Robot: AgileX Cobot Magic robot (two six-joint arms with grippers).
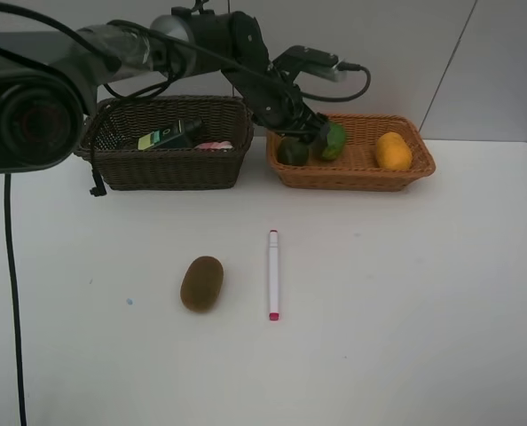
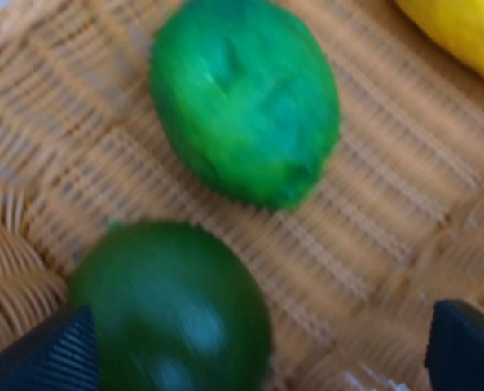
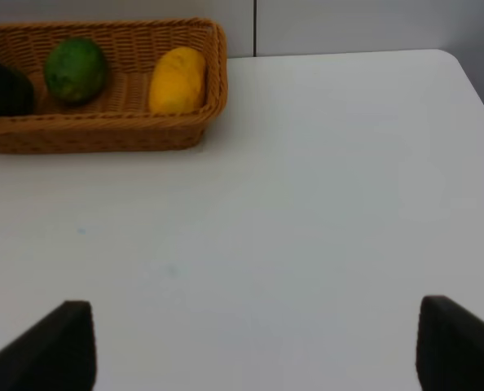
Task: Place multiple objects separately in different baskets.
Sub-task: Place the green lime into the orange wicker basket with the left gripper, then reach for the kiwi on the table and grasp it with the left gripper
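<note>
My left gripper (image 1: pixel 304 135) reaches into the light orange basket (image 1: pixel 352 175) and stands open over a dark green round fruit (image 1: pixel 292 152) (image 2: pixel 173 314), which lies on the basket floor between the spread fingers (image 2: pixel 42 358). A lighter green fruit (image 1: pixel 334 140) (image 2: pixel 246 102) lies right beside it, and the orange mango (image 1: pixel 393 151) (image 3: pixel 177 79) at the basket's right end. The dark brown basket (image 1: pixel 170 169) holds a dark green bottle (image 1: pixel 170 135) and a pink bottle (image 1: pixel 214 145). The brown kiwi (image 1: pixel 201 283) and the white-pink marker (image 1: pixel 273 274) lie on the table. My right gripper (image 3: pixel 254 350) is open over bare table.
The white table (image 1: pixel 405 293) runs wide to the right and front of the kiwi and marker. A black cable (image 1: pixel 13 293) hangs down at the left edge. The two baskets stand side by side at the back, against the wall.
</note>
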